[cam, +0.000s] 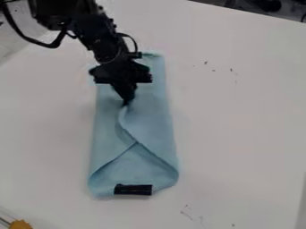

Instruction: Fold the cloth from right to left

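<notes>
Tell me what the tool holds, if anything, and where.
The blue cloth, apparently pinched by the tool at the upper end of its curved flap edge, near mid-width.

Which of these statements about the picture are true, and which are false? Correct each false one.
1. The cloth is light blue. True.
2. The cloth is spread out without any folds. False: folded edges run across it, two meeting near its middle.
3. The black patch is at the cloth's end nearest the camera. True.
4. The gripper is beyond the cloth, over bare table. False: the gripper is over the cloth's upper half.
5. The yellow object at the lower left lies apart from the cloth. True.
</notes>
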{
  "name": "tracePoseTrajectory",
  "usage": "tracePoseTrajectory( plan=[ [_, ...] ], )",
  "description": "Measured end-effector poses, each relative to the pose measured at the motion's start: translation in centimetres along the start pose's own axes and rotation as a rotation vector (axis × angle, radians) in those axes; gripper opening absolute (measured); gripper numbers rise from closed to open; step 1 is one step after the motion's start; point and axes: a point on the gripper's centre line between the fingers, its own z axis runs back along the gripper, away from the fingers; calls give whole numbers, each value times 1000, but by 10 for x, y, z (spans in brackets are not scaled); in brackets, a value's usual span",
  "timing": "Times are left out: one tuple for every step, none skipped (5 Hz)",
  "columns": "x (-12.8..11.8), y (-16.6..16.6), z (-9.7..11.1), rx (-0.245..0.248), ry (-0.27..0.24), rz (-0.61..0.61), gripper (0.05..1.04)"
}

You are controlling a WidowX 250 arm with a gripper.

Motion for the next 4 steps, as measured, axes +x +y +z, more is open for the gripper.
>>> tracePoseTrajectory(
  plan=[
    [-8,16,3,24,57,-46,229],
    [-5,26,14,77,64,-130,481],
    [7,36,34,164,87,-211,760],
    [12,29,42,192,130,-262,996]
  ],
)
